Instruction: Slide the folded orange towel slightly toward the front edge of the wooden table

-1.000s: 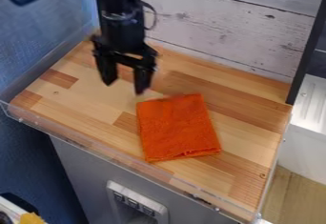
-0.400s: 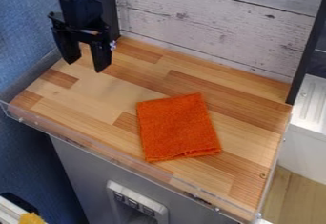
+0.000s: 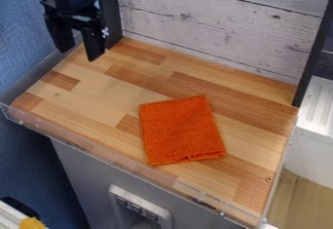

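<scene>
My black gripper (image 3: pixel 78 53) hangs at the upper left, over the back left corner of the wooden counter (image 3: pixel 98 99). Its two fingers stand apart, with nothing between them. An orange cloth (image 3: pixel 181 130), folded into a rough rectangle, lies flat on the counter right of the middle. The gripper is well to the upper left of the cloth and does not touch it.
A white plank wall (image 3: pixel 214 21) rises behind the counter, with a dark post (image 3: pixel 315 52) at its right end. A clear plastic rim (image 3: pixel 117 161) runs along the front edge. Blue fabric (image 3: pixel 26 33) covers the left side.
The gripper has moved left and up, away from the cloth, most of it in the first half second. The cloth has stayed in place.
</scene>
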